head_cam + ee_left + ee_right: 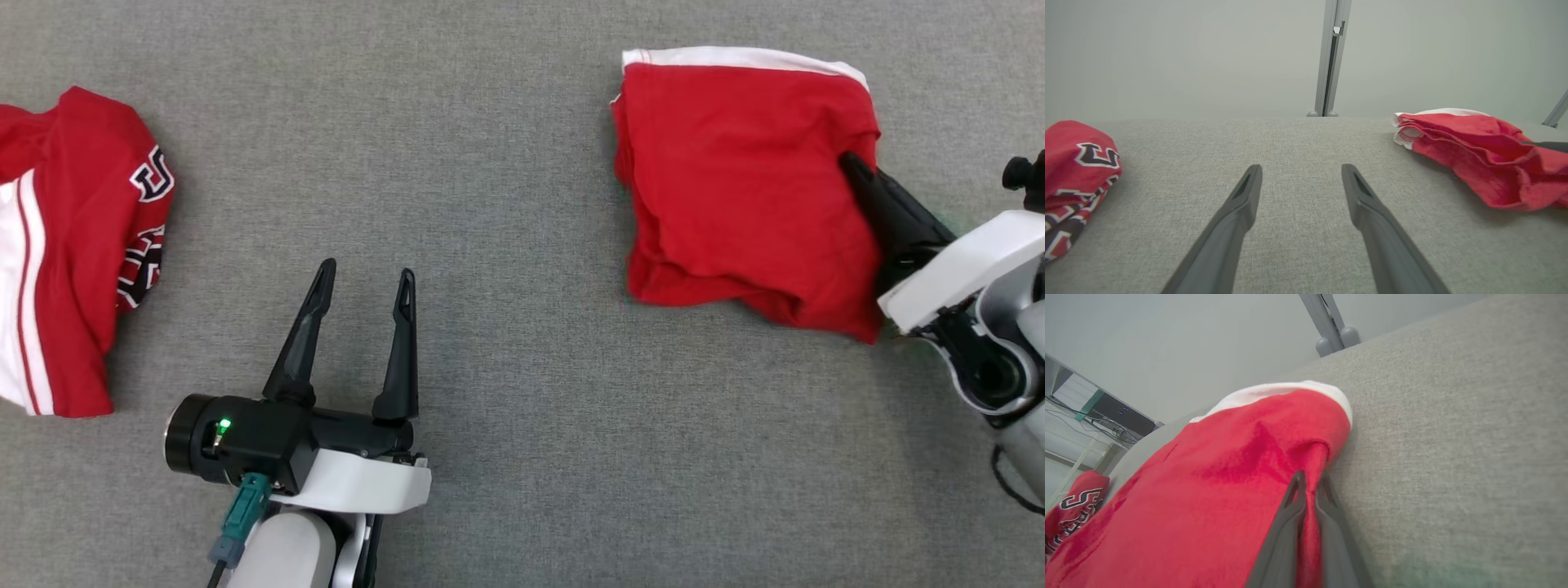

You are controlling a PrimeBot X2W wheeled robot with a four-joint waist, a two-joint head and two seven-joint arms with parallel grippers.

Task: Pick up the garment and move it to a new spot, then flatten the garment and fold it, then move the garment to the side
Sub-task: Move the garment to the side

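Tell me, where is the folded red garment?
The folded red garment lies upper right in the head view, on the grey surface, pinched by the right gripper.

From the head: looks almost straight down on the grey desk (522,98), with the folded red garment (735,180) at upper right. From the left wrist: sits low over the desk, well left of that garment, and faces nearly level along the left hand (1301,168) toward a grey post (1331,57) behind. From the right wrist: pressed close against the garment's right edge, tilted, looking leftward across it along the right hand (1311,477). Shared by all 3: the folded garment and the lettered red garment (73,245) far to its left. Shared by the 2 wrist views: the post too.
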